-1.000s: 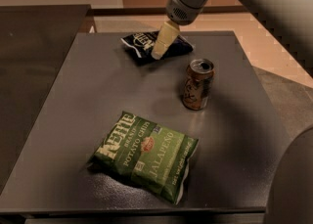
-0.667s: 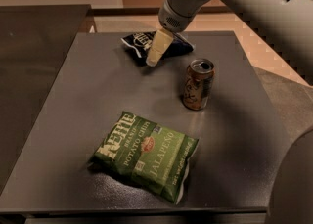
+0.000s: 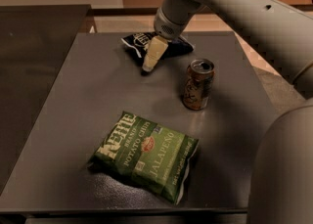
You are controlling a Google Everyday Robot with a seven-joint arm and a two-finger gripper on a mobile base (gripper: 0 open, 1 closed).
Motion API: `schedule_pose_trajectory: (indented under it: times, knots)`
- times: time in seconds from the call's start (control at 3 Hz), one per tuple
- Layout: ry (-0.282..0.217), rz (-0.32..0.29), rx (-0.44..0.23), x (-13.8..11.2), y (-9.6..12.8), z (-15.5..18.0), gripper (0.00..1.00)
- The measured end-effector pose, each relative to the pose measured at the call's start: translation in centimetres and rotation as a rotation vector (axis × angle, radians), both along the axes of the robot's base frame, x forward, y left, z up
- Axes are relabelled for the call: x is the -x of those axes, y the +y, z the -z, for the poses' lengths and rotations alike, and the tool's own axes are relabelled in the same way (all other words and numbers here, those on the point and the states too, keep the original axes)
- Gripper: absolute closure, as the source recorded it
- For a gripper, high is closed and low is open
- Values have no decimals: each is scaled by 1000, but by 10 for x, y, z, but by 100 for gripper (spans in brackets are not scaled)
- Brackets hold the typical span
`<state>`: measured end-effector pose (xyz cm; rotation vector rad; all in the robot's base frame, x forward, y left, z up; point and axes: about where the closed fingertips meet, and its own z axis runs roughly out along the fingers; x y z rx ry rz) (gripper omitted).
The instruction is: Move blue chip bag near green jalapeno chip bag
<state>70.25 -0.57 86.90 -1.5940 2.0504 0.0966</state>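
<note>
The blue chip bag (image 3: 138,41) lies flat at the far middle of the dark grey table (image 3: 73,120), partly covered by my arm. My gripper (image 3: 147,66) points down at the bag's near edge, its tip close to the tabletop just in front of the bag. The green jalapeno chip bag (image 3: 145,155) lies flat near the table's front edge, well apart from the blue bag and the gripper.
A brown-gold drink can (image 3: 198,84) stands upright right of centre, between the two bags and slightly right of the gripper. My arm (image 3: 234,8) reaches in from the upper right. A darker surface (image 3: 34,47) adjoins the table on the left.
My gripper has moved a little toward the front and left, from over the blue bag to its near edge. The bags and the can have not moved.
</note>
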Motion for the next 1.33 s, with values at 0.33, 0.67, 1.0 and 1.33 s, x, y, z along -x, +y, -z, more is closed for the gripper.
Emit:
schedule_pose_trajectory:
  times: [0.33, 0.67, 1.0, 1.33]
  knots:
    - [11, -4, 3, -9, 1, 13, 0]
    - [7, 7, 7, -16, -3, 20, 18]
    - [-13, 8, 3, -18, -11, 14, 42]
    - [-29, 7, -11, -14, -16, 4, 64]
